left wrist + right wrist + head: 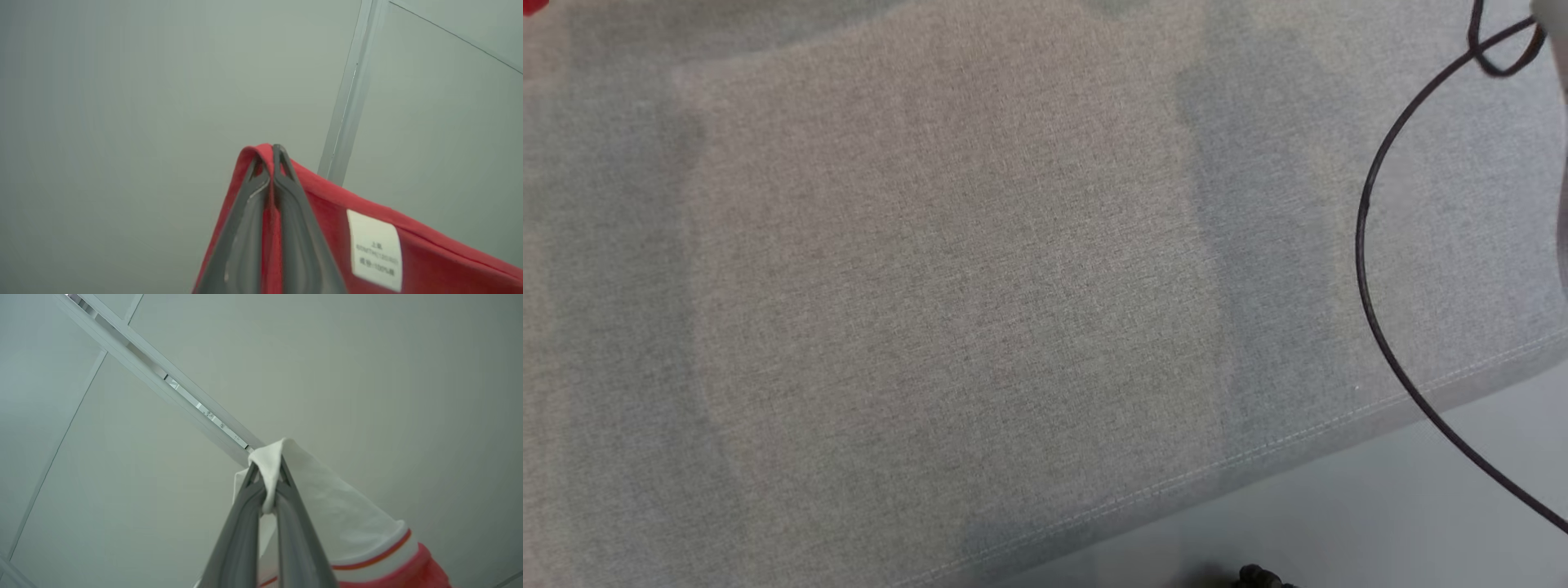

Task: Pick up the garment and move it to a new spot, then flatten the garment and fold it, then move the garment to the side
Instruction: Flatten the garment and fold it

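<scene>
Left gripper [271, 157]: jaws pressed together, pinching the red edge of the garment [429, 265] near its white label [374, 249]. Right gripper [267, 473]: jaws pinching a white, red-striped part. Garment is held up between both, judged clear of the grey upholstered surface [947, 269]. Pick-up looks done; placing, flattening, folding and moving aside remain.

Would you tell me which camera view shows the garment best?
Left wrist view: the garment shows its red panel and white label. Right wrist view gives a white section; head view a red corner sliver.
</scene>
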